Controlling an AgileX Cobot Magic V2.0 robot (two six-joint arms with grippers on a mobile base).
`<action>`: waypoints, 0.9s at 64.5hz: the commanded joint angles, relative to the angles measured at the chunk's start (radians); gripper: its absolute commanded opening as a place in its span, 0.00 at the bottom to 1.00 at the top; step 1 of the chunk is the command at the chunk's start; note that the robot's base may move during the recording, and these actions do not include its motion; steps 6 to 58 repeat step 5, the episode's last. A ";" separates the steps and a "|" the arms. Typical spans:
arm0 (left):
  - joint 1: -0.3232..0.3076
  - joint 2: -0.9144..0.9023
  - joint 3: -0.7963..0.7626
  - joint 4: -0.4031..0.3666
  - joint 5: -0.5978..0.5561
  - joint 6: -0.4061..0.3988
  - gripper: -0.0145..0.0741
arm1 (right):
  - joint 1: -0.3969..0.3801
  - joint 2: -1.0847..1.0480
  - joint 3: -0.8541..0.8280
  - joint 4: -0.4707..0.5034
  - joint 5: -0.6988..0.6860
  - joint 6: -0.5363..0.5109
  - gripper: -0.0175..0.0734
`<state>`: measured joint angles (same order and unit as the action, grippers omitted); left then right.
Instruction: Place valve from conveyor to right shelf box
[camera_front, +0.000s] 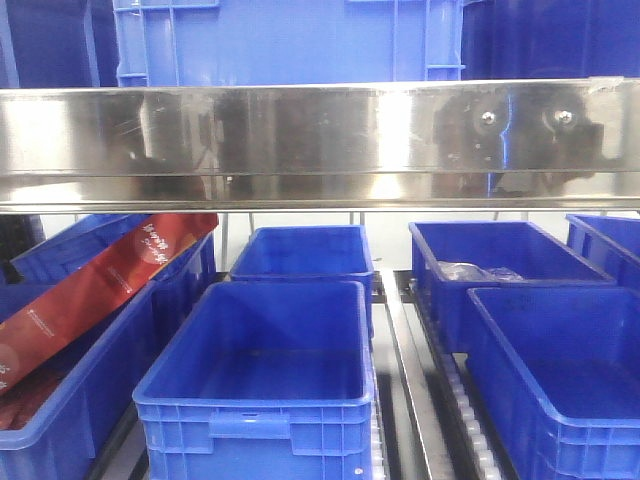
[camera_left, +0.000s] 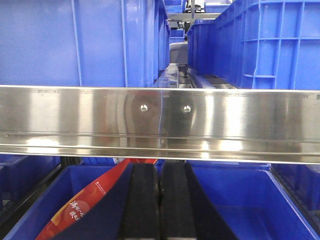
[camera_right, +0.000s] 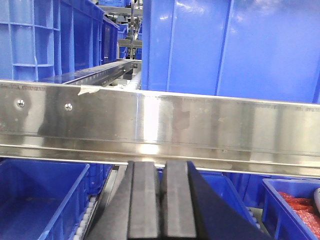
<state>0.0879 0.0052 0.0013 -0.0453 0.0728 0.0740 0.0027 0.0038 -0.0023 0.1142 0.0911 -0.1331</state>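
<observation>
While a conveyor but no valve is seen, six blue bins (camera_front: 255, 385) are counted below a steel rail (camera_front: 320, 135); left gripper (camera_left: 160, 210) and right gripper (camera_right: 161, 205) are held level, fingers pressed together.

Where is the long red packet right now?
In the front view the red packet is at the left, leaning tilted out of a blue bin under the steel shelf rail, next to the middle blue bin.
</observation>
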 joint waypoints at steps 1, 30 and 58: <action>-0.005 -0.005 -0.001 0.004 -0.017 -0.007 0.04 | -0.008 -0.004 0.002 0.001 -0.019 -0.004 0.01; -0.005 -0.005 -0.001 0.004 -0.017 -0.007 0.04 | -0.008 -0.004 0.002 0.001 -0.019 -0.004 0.01; -0.005 -0.005 -0.001 0.004 -0.017 -0.007 0.04 | -0.008 -0.004 0.002 0.001 -0.019 -0.004 0.01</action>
